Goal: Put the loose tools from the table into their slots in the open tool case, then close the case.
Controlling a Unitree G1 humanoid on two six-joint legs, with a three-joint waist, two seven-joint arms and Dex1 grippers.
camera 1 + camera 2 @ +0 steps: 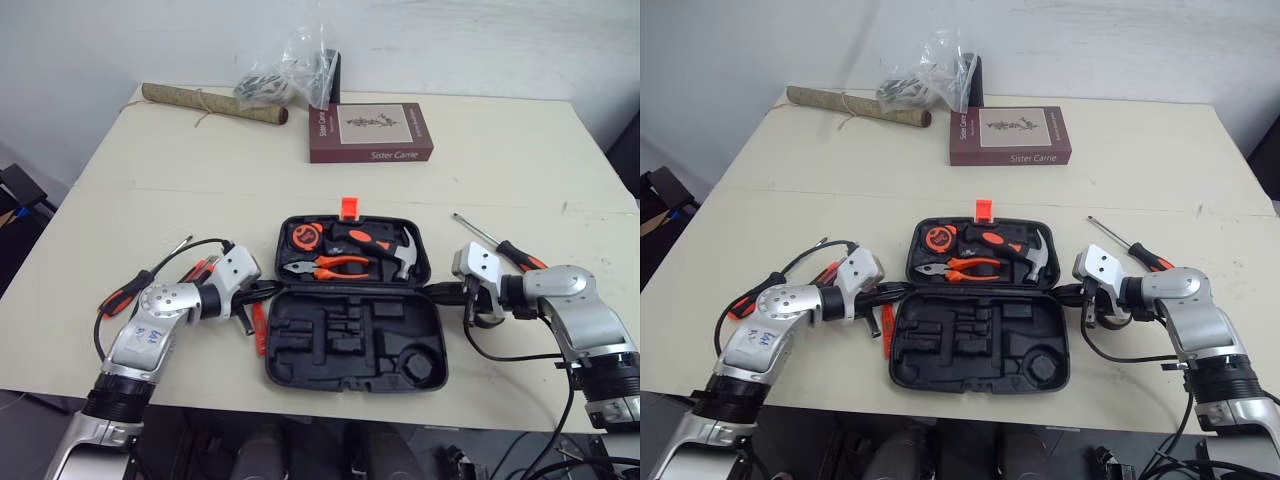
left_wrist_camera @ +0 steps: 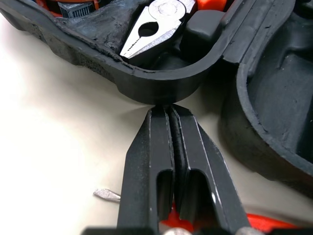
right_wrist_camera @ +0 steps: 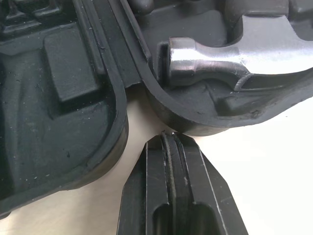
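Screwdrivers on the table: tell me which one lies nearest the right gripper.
The lone screwdriver right of the tool case, just beyond the right gripper; the others lie left of it.

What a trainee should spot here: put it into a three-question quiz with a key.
1. True or false: the tool case is closed.
2. Which tool already lies in the case's far half, beside the pliers? A. hammer B. handsaw C. spanner
3. Fill in: the left end effector and the right end effector, each with its tip at one side of the case, are both ____ (open or shut).
Key: 1 false; 2 A; 3 shut.
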